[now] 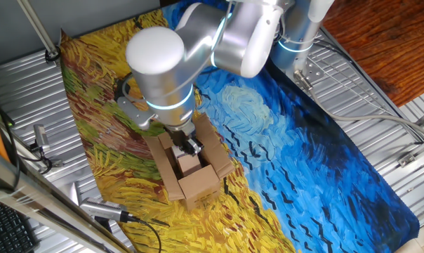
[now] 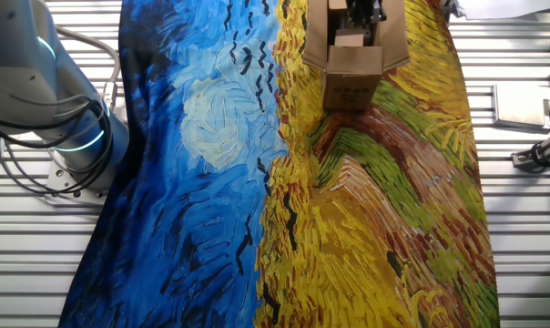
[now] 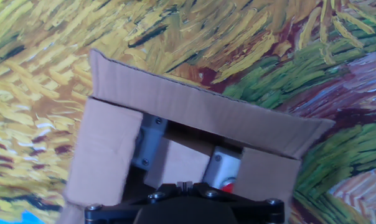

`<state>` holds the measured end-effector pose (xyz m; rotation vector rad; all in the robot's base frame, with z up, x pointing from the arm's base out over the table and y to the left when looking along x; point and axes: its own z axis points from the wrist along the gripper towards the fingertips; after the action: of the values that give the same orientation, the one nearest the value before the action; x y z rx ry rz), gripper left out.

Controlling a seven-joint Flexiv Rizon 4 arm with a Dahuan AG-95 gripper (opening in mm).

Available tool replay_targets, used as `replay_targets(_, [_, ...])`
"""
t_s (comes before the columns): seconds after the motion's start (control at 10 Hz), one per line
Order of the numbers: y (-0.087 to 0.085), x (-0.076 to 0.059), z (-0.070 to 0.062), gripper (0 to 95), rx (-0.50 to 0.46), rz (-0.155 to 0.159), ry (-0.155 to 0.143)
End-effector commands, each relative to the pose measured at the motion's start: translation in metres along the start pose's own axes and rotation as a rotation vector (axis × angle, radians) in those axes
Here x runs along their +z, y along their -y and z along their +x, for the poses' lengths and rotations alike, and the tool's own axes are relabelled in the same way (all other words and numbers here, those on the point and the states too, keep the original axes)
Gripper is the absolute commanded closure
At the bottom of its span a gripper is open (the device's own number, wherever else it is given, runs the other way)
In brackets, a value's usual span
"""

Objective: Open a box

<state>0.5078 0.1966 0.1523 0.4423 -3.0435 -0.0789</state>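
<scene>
Brown cardboard box (image 1: 189,167) sat on the painted cloth (image 1: 303,154) over the bench, toward 7 o'clock of centre, side flaps splayed. The end effector (image 1: 189,146) reached down into its mouth, probably to press the flaps apart. A cabled tool (image 1: 103,209) lay apart at 8 o'clock.

From the other fixed view, the box stood at 12 o'clock, nothing crowding it.

From the hand view, the black gripper overlapped a tan insert (image 3: 182,163); whether it pinched, I could not tell.
</scene>
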Motion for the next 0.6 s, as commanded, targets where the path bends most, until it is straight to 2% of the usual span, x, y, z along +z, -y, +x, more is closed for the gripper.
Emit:
replay_targets(0.1, [0.006, 0.0, 0.002, 95.0, -0.011, 0.006, -0.003])
replay_targets(0.4, [0.019, -0.004, 0.006, 95.0, -0.047, 0.026, -0.013])
replay_targets(0.6, [0.026, -0.01, 0.01, 95.0, -0.063, 0.029, -0.015])
